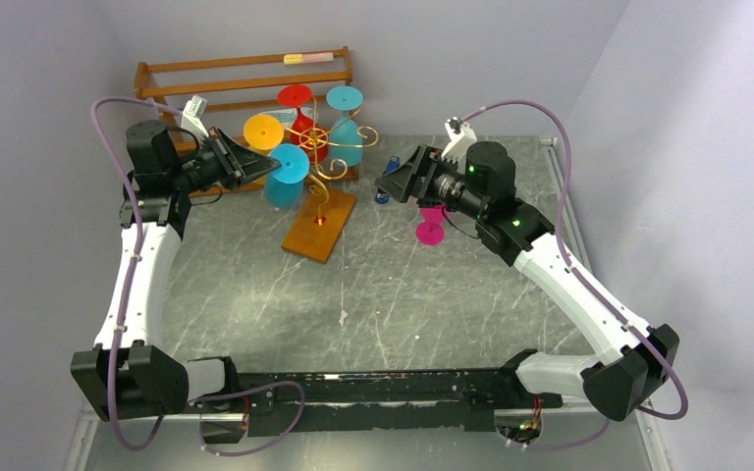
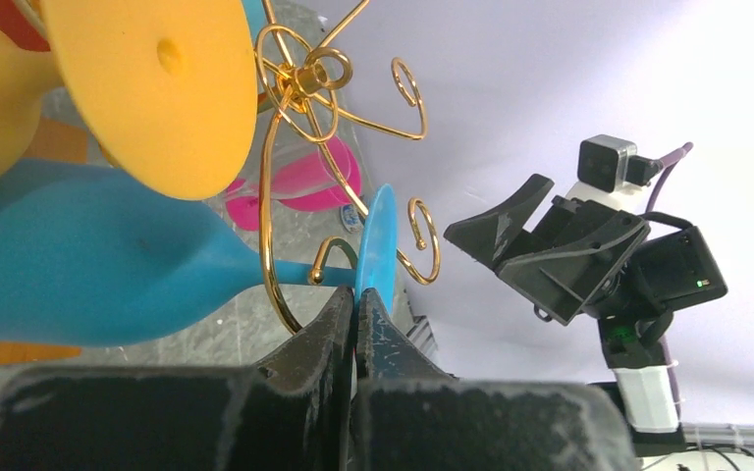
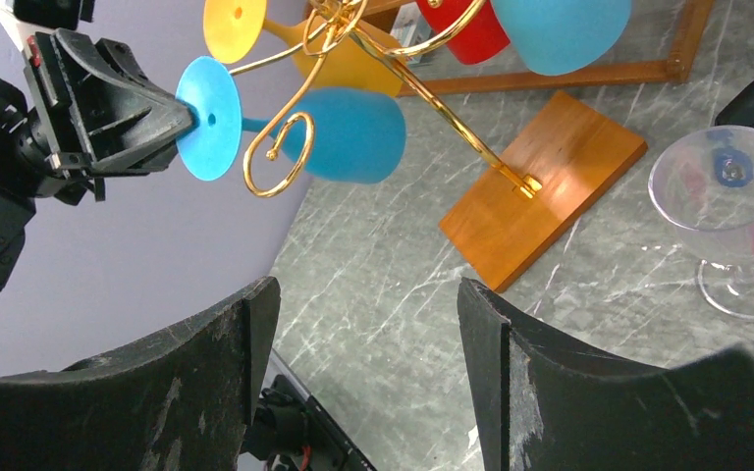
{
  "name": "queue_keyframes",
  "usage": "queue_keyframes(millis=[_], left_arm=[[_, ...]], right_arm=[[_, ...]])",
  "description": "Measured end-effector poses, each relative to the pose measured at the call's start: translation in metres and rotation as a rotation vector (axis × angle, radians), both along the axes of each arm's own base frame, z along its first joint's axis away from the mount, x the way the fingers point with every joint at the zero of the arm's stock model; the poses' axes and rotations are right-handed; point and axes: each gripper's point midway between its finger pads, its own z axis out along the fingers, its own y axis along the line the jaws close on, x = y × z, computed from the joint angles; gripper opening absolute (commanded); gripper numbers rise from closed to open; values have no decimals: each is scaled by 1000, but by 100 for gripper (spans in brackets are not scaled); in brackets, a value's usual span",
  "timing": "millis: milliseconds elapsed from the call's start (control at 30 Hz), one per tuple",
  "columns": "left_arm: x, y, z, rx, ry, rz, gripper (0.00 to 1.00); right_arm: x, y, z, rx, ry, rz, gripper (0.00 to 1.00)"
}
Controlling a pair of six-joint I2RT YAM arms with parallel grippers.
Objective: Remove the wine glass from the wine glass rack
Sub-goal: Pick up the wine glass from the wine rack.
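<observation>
Wine glass rack [image 1: 320, 226], a gold wire tree on a flat orange-brown wooden base, stands toward the table's far side. The turquoise-blue plastic wine glass [image 3: 353, 135] hangs upside down on a lower scroll. Left gripper [image 2: 355, 299] is clamped edge-on on its round foot [image 2: 378, 240], probably to slide it outward. Right gripper [image 3: 368, 289] gapes wide, empty. Grey marbled tabletop [image 1: 403, 294]; plain lilac walls [image 1: 452, 39].

Overhead, two close wrists; common rack [image 1: 320, 232]
</observation>
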Motion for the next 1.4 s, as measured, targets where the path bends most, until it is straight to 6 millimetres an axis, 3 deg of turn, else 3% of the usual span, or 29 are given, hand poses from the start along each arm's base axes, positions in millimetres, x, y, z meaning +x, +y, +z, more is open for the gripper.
queue_keyframes(millis=[500,1067,1400], left_arm=[[-7,2,14,-152,38,41,5],[-12,18,16,-276,113,163,5],[-8,24,4,-285,207,227,5]], right_arm=[[3,3,-2,-26,7,16,71],[2,7,2,-43,-9,51,71],[0,6,5,-42,-19,50,71]])
